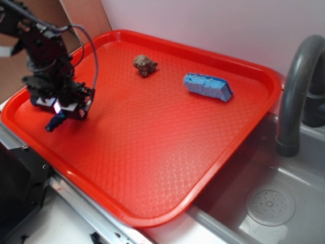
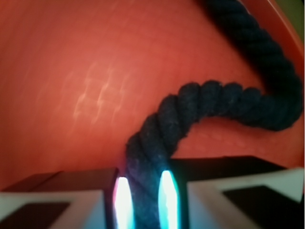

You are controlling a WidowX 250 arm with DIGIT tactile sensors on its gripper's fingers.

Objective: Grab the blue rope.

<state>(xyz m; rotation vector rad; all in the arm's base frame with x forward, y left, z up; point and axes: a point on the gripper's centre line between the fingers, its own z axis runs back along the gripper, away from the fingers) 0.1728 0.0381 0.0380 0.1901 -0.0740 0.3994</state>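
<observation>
Where the red tray (image 1: 152, 152) meets its left rim, the gripper (image 2: 143, 200) is clamped on the blue rope (image 2: 228, 100), which curves away.

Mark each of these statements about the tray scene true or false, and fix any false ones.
1. The blue rope runs between the gripper jaws. True.
2. The sponge lies in the sink. False: it lies on the red tray.
3. A brown lump sits on the tray, apart from the sponge. True.
4. The gripper is over the tray's right edge by the faucet. False: it is at the left edge.
</observation>
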